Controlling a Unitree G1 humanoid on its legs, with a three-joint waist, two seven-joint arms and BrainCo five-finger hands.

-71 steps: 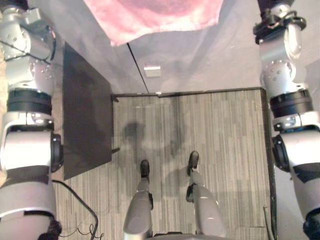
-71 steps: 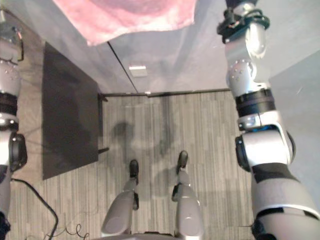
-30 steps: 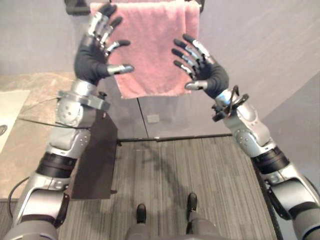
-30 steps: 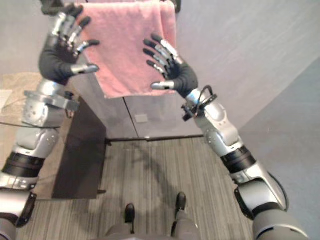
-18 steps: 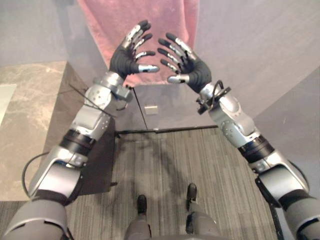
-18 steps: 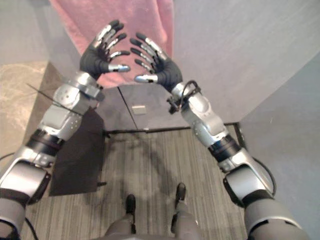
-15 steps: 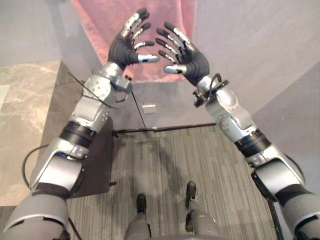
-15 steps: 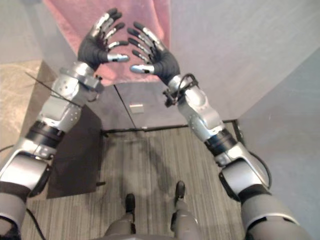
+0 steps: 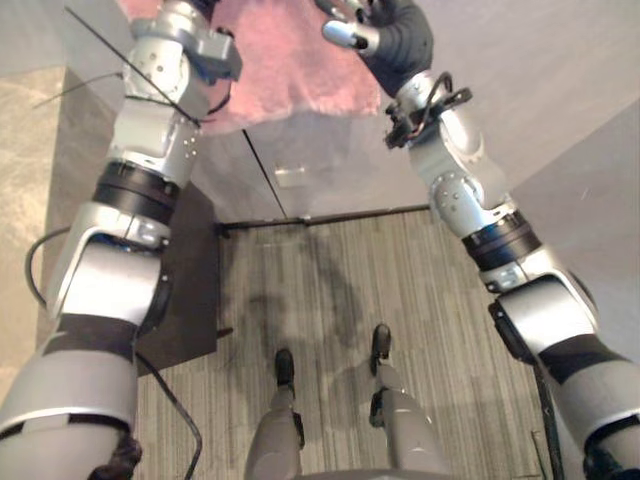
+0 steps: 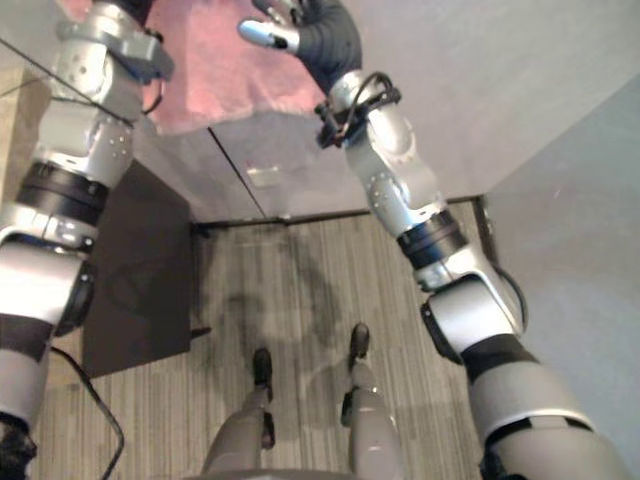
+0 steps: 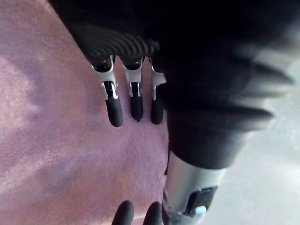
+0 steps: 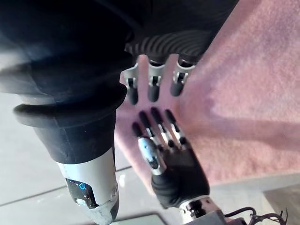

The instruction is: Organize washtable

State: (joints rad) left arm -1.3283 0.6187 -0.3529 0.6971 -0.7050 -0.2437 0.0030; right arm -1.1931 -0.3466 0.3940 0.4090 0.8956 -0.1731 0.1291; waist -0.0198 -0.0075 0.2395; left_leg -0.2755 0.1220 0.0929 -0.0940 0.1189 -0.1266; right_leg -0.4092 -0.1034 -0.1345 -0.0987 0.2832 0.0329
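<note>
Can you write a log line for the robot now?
left hand open | right hand open | both up before pink towel

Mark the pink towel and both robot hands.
pink towel (image 9: pixel 290 75), left eye view, its lower hanging part.
left hand (image 11: pixel 136 103), left wrist view, on a straight finger.
right hand (image 9: pixel 398 30), left eye view, dark-covered palm.
</note>
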